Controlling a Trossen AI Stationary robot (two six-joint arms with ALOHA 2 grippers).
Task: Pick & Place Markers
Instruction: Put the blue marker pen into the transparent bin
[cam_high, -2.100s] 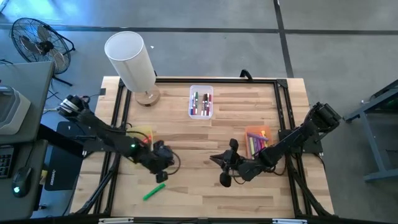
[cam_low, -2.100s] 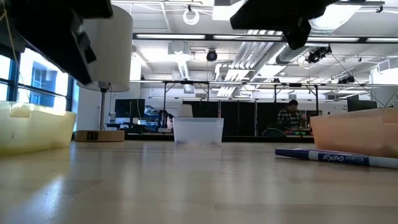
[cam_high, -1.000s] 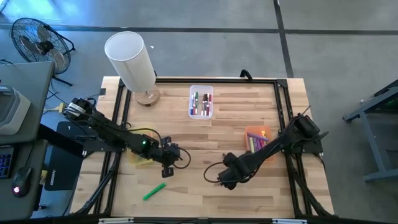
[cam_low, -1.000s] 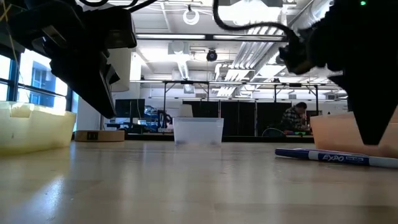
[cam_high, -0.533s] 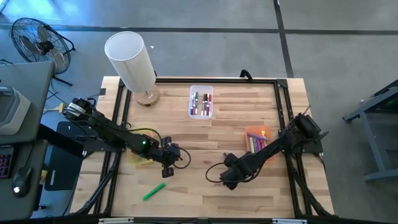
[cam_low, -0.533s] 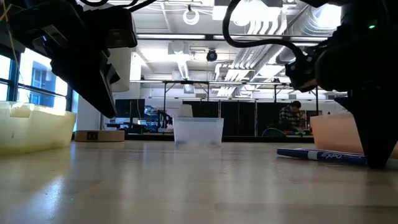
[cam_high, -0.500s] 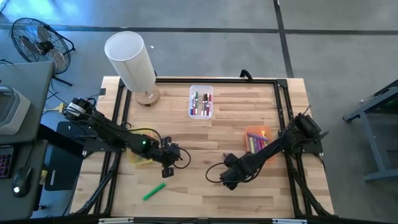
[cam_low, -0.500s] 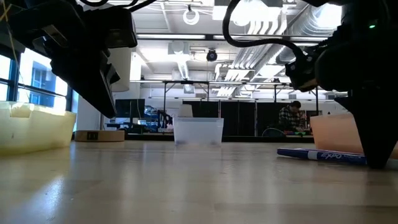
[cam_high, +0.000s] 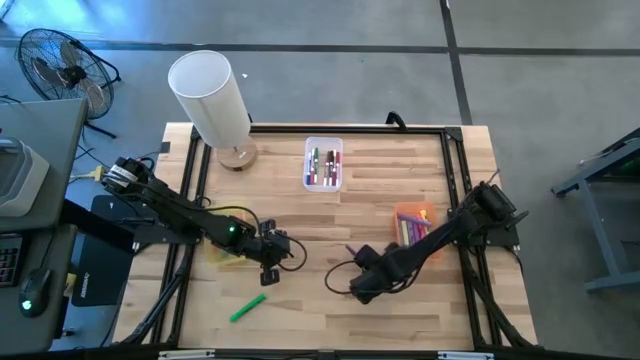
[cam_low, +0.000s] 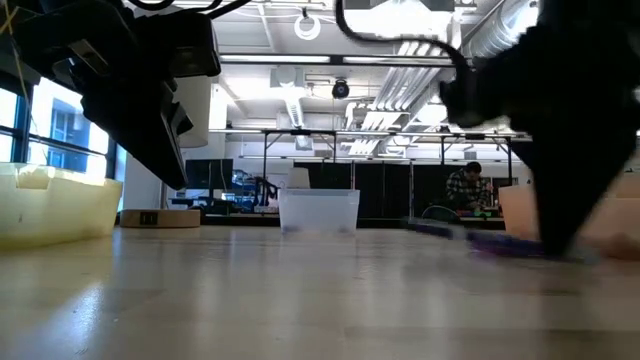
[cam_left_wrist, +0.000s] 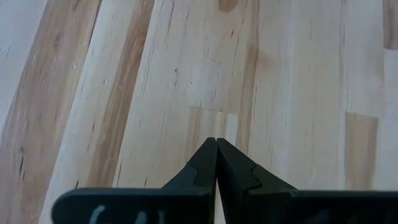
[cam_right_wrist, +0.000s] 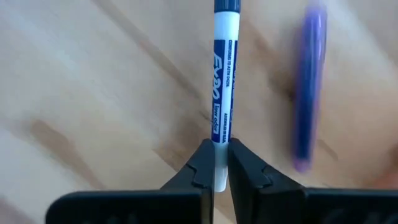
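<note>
Held marker: a white-barrelled marker (cam_right_wrist: 221, 93) with blue lettering and a dark blue cap sits pinched between the right gripper's fingertips, its barrel running straight out ahead of them.
Right gripper: right gripper (cam_right_wrist: 217, 163) narrowed onto that marker's near end, low over the table (cam_high: 330, 225) at centre-right, just in front of the orange bin.
Right arm pose: reaches in from the table's right edge, stretched diagonally toward the middle, wrist tipped down to the wood (cam_high: 365, 282).
Loose purple marker: a purple marker (cam_right_wrist: 307, 87) lies on the table just beside the held one, roughly parallel, apart from the fingers; it is blurred.
Green marker: a green marker (cam_high: 247, 307) lies alone on the table toward the front left, well apart from both grippers.
Markers in clear bin: several markers, red and green among them, lie in the clear bin (cam_high: 323, 164) at the table's far middle.
Orange bin: orange bin (cam_high: 412, 222) at right, holding purple markers, just behind the right arm.
Left gripper: left gripper (cam_left_wrist: 216, 154) fully closed, tips touching, holding nothing, hovering over bare wood.
Left arm pose: comes in from the left edge, extended low across the yellow bin (cam_high: 228, 240), gripper at centre-left.
Other: a white lamp (cam_high: 213, 98) stands at the far left corner; a person sits far back in the room (cam_low: 464, 187).
</note>
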